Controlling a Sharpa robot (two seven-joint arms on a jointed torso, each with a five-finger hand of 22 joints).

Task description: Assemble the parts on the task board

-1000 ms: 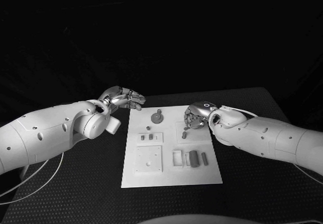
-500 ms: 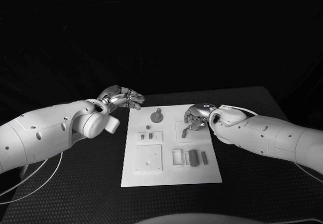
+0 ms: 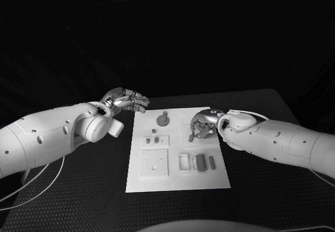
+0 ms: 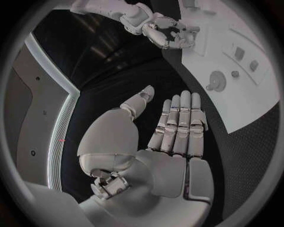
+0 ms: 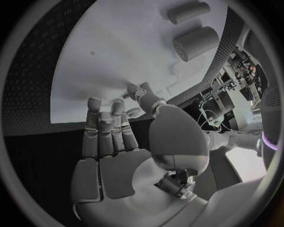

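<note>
Right hand (image 3: 203, 125) over task board (image 3: 178, 182) (fingers curled); parts (image 3: 201, 163) near.

White task board (image 3: 178, 182), grey parts (image 3: 201, 162), black table (image 3: 268, 194), silver left hand (image 3: 128, 101)

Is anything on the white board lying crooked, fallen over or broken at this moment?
Nothing stands out. The task board lies flat on the table and its parts sit in tidy rows. The right hand hovers over it, the left hand beside it.

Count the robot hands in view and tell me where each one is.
2. The left hand is just off the far left corner of the board; the right hand is over its right side.
</note>
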